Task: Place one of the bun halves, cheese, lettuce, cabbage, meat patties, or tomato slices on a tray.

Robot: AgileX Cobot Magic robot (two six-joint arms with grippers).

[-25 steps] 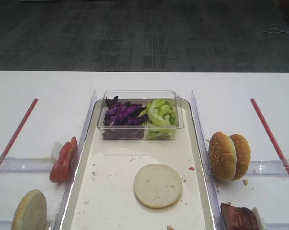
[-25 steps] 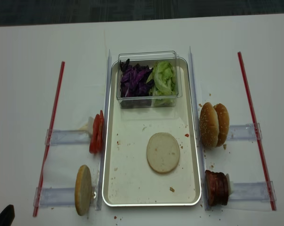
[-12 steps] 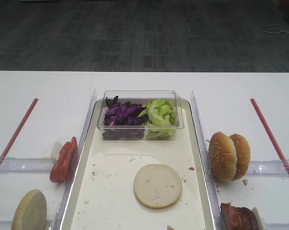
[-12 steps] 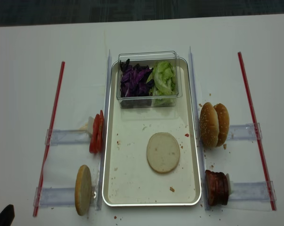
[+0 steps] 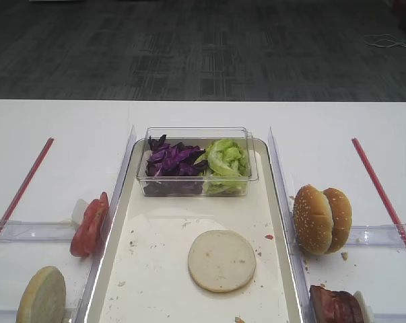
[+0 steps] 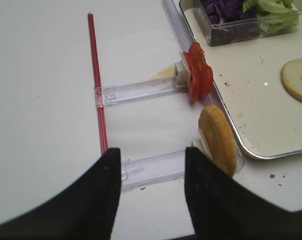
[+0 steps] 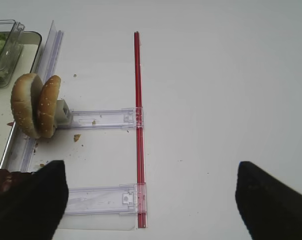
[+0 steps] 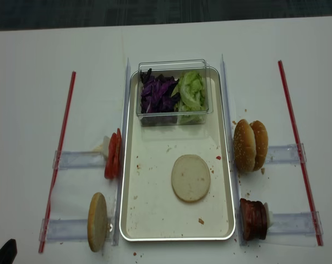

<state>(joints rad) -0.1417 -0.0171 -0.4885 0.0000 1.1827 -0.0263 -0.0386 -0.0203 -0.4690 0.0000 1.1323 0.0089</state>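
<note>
Sesame buns [image 8: 250,145] upright right; clear tub [image 8: 172,92]; red strips [image 8: 59,154] flank table.

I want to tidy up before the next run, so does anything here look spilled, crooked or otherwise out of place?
Only minor mess. Crumbs speckle the tray floor around the flat bun half, with a red fleck near its right rim, and a few crumbs lie on the table below the sesame buns. The tub of cabbage and lettuce sits square; nothing has tipped or spilled.
</note>
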